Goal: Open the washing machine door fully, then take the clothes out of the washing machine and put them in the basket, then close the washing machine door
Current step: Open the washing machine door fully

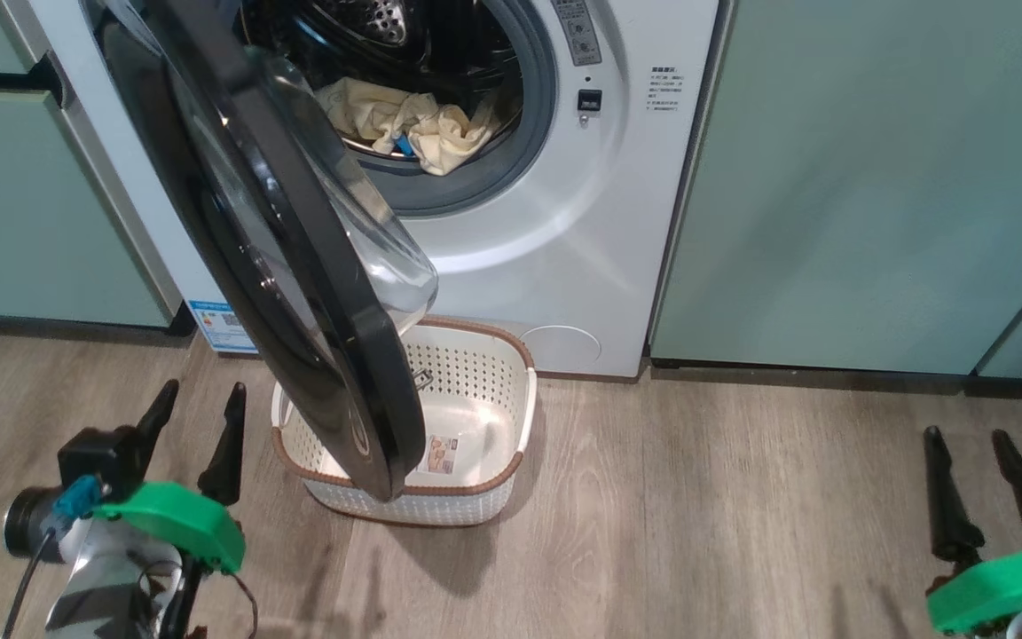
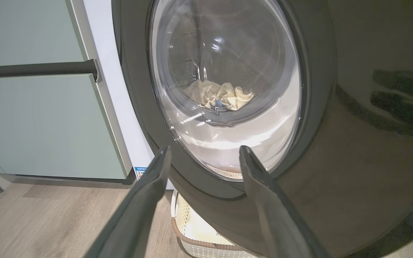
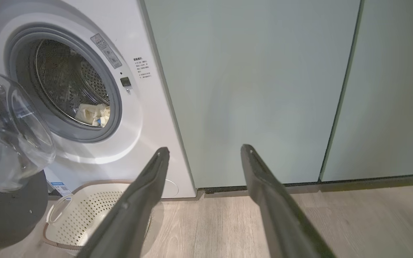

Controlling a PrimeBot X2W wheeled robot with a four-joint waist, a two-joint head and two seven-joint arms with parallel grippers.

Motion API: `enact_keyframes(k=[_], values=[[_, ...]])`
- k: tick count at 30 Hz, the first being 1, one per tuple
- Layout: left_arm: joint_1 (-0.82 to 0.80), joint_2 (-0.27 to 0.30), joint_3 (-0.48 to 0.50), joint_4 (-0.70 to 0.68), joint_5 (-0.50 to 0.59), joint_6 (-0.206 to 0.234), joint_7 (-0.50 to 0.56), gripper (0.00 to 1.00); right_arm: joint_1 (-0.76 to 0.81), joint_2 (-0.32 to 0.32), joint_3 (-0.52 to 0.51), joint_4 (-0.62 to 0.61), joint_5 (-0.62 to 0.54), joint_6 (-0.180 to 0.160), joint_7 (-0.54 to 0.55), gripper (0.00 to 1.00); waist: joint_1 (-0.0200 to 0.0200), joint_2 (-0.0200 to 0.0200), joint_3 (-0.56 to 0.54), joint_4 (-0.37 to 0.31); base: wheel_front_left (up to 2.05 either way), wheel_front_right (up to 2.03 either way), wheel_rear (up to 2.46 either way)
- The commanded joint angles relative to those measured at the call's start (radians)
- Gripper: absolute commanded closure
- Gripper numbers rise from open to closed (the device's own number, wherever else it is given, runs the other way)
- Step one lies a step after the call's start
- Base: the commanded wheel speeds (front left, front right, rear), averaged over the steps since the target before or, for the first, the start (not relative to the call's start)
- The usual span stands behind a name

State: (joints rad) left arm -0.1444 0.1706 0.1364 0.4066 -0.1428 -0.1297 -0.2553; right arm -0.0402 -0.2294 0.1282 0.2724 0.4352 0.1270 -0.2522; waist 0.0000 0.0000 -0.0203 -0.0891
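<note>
Writing was sparse in the head view. A blue label sticker (image 1: 223, 324) sat low on the washing machine (image 1: 564, 266), a few lines of small print (image 1: 666, 89) ran right of the drum opening, and a grey strip label (image 1: 580, 31) lay by the gasket, all too small to read. Another sticker (image 1: 444, 453) lay on the bottom of the basket (image 1: 467, 373). The washing machine door (image 1: 298, 293) stood partly open, its lower edge over the basket, which sat on the floor against the washer's front. The clothes (image 1: 404, 124) lay bunched at the drum's lip. The left gripper (image 1: 202, 388) hung just left of the door, jaws apart and empty. The right gripper (image 1: 966, 435) stood well off to the right, jaws likewise spread on nothing.

From the left wrist, the left gripper (image 2: 204, 148) pointed at the door's (image 2: 335, 179) glossy outer face. Its fingers were wide apart, and whether they touched the rim could not be told. The clothes (image 2: 224, 95) showed through the glass.

From the right wrist, the right gripper (image 3: 204, 149) faced a pale green cabinet (image 3: 256, 89) with jaws wide, touching nothing. The washer's print was again unreadable, and the clothes (image 3: 93, 114) lay in the drum above the basket (image 3: 84, 211).
</note>
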Motion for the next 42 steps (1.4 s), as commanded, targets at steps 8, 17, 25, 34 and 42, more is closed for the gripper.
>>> enact_keyframes(k=[8,17,25,34,42], values=[[-0.038,0.023,0.033,-0.025,-0.004,-0.001,-0.006,0.0,0.015,0.025,-0.035,-0.065,-0.1,0.004,-0.009,0.0,0.0,0.0,0.003,0.007,0.0,0.0,0.0],[-0.041,0.02,0.026,-0.018,-0.005,-0.001,-0.006,0.0,0.005,0.052,-0.075,-0.07,-0.108,0.004,-0.009,0.0,0.0,0.0,0.004,0.013,0.0,0.0,0.0],[-0.038,0.012,0.035,-0.022,-0.005,-0.001,-0.006,0.0,0.0,0.064,-0.09,-0.047,-0.109,0.004,-0.009,0.0,0.0,0.0,0.006,0.012,0.0,0.0,0.0],[-0.04,0.006,0.039,-0.025,-0.005,-0.001,-0.006,0.0,-0.005,0.061,-0.087,-0.029,-0.11,0.004,-0.009,0.0,0.0,0.0,0.008,0.013,0.0,0.0,0.0],[-0.042,0.002,0.047,-0.036,-0.011,-0.001,-0.006,0.8,-0.003,0.063,-0.091,-0.022,-0.11,0.004,-0.01,0.0,0.0,0.0,0.006,0.017,0.0,0.0,0.0]])
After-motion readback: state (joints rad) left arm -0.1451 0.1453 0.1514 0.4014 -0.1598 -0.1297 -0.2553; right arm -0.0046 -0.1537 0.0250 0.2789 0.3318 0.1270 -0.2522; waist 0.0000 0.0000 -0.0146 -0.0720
